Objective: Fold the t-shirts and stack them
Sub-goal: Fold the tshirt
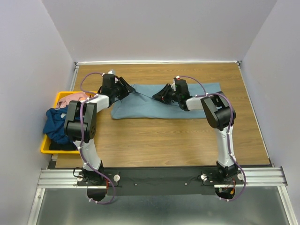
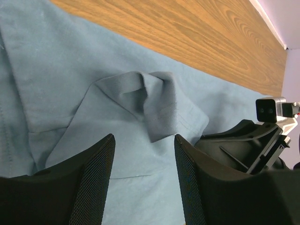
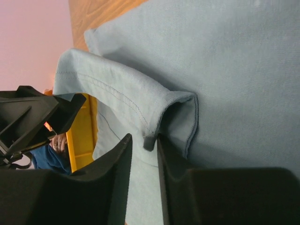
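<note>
The light blue-grey t-shirt [image 1: 150,107] lies spread across the back middle of the table. My left gripper [image 1: 127,90] hangs over its left part, open [image 2: 144,140], with a raised fold of cloth [image 2: 157,105] just beyond the fingertips and nothing between them. My right gripper [image 1: 161,95] is over the shirt's middle, facing the left one. In the right wrist view its jaws [image 3: 144,140] stand a narrow gap apart, and the end of a rolled sleeve hem [image 3: 150,140] sits right at the tips. The navy t-shirt [image 1: 56,124] and the pink t-shirt [image 1: 75,98] lie bunched in the bin.
A yellow plastic bin [image 1: 60,96] sits at the table's left edge, with the navy shirt hanging over its side. The two grippers are close together over the shirt. The right wrist camera [image 2: 269,108] shows just past my left fingers. Walls enclose the table on three sides.
</note>
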